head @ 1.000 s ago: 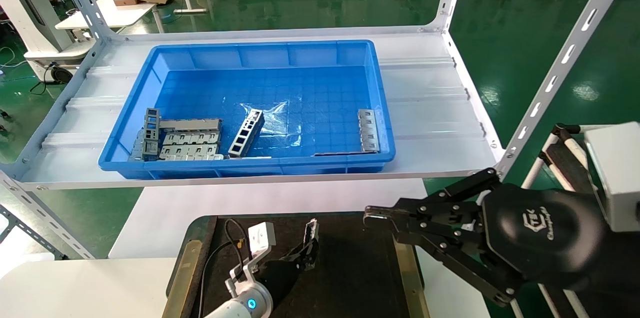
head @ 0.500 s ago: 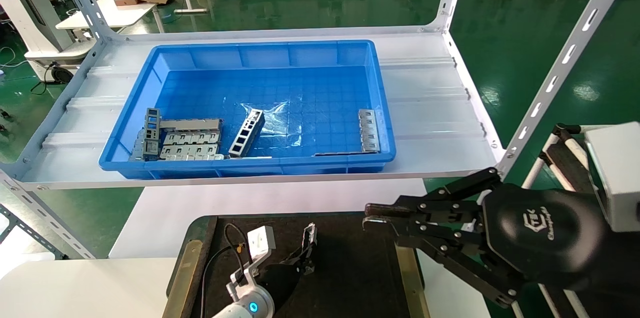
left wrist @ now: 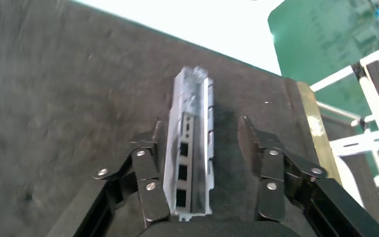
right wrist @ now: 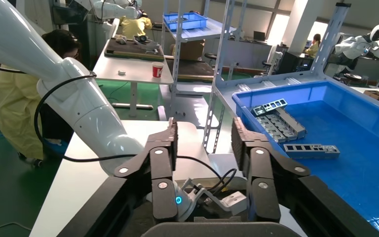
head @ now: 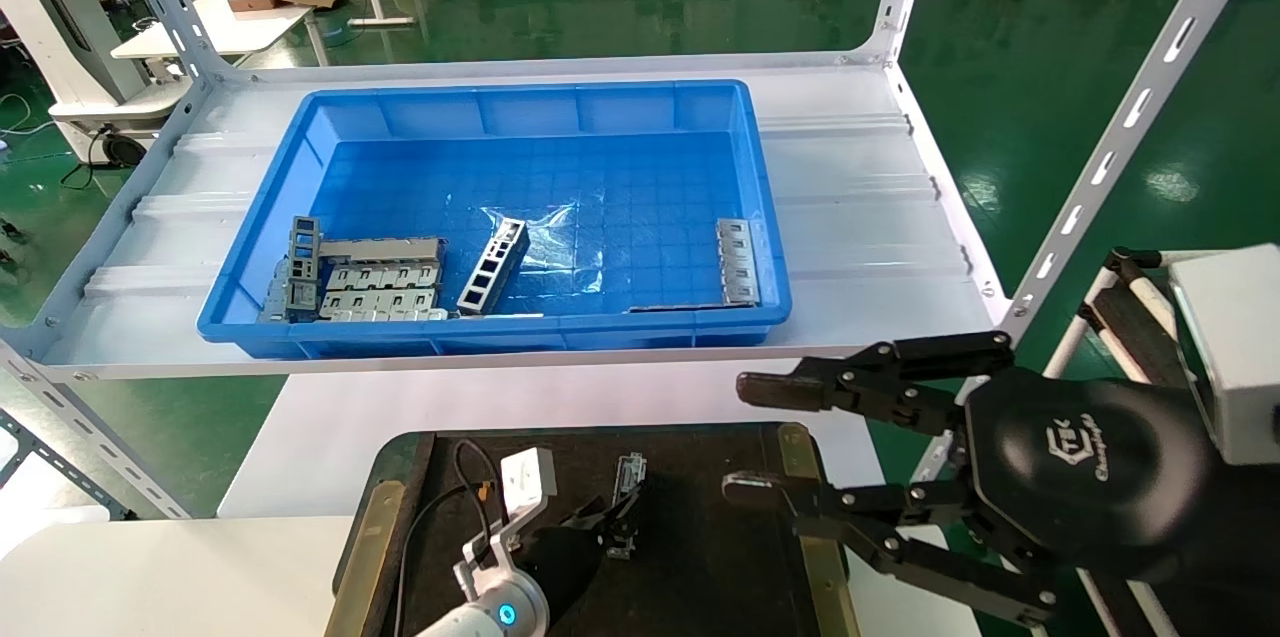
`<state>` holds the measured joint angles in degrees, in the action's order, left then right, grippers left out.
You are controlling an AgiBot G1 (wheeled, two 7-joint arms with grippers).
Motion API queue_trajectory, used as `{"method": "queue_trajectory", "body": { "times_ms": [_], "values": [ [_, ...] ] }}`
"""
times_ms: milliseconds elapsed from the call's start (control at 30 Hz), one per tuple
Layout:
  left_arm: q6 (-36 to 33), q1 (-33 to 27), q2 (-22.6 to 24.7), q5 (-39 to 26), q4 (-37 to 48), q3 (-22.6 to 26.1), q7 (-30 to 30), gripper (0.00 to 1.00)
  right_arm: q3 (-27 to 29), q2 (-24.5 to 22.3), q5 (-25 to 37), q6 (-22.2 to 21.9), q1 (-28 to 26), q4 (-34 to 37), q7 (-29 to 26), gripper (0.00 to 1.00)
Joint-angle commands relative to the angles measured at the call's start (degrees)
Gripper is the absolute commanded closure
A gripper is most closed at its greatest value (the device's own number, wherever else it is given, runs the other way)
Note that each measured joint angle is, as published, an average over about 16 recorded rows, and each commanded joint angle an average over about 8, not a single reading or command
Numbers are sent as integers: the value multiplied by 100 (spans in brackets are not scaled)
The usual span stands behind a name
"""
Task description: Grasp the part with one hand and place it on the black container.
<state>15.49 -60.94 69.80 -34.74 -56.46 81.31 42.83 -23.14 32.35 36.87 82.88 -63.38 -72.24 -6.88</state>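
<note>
The part [head: 628,490] is a slim silver-grey channel lying on the black container [head: 720,537], a flat felt tray with brass side strips. My left gripper [head: 612,517] sits low over the tray, open, its jaws either side of the part. In the left wrist view the part [left wrist: 192,148] lies on the felt [left wrist: 54,98] between the spread fingers of the left gripper [left wrist: 200,123]; one finger is right beside it, the other stands clear. My right gripper [head: 738,437] hovers open and empty above the tray's right edge; it also shows open in its wrist view [right wrist: 203,126].
A blue bin [head: 280,157] stands on the white shelf [head: 860,217] behind the tray, holding a ladder-like strip [head: 493,267], slotted plates [head: 380,289] and another plate [head: 737,262]. A slanted shelf post [head: 1120,137] rises at the right. A white table [head: 500,397] lies under the tray.
The left gripper's jaws have opened and the part, held tilted before, now lies flat on the tray. The right gripper's fingers, closed before, have spread open.
</note>
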Motion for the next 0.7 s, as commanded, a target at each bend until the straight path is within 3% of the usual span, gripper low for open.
{"method": "queue_trajectory", "body": {
  "times_ms": [33, 367, 700],
  "values": [
    [1, -39, -68, -65, -122, 46, -84, 0, 0, 0, 0, 0, 0, 0, 0, 0],
    [-812, 29, -1294, -1034, -1558, -296, -403, 0, 0, 0, 0, 0, 0, 0, 0, 0],
    [-2442, 167, -2285, -1307, -2101, -1352, -760, 0, -1, 0, 0, 0, 0, 0, 0, 0]
  ]
}}
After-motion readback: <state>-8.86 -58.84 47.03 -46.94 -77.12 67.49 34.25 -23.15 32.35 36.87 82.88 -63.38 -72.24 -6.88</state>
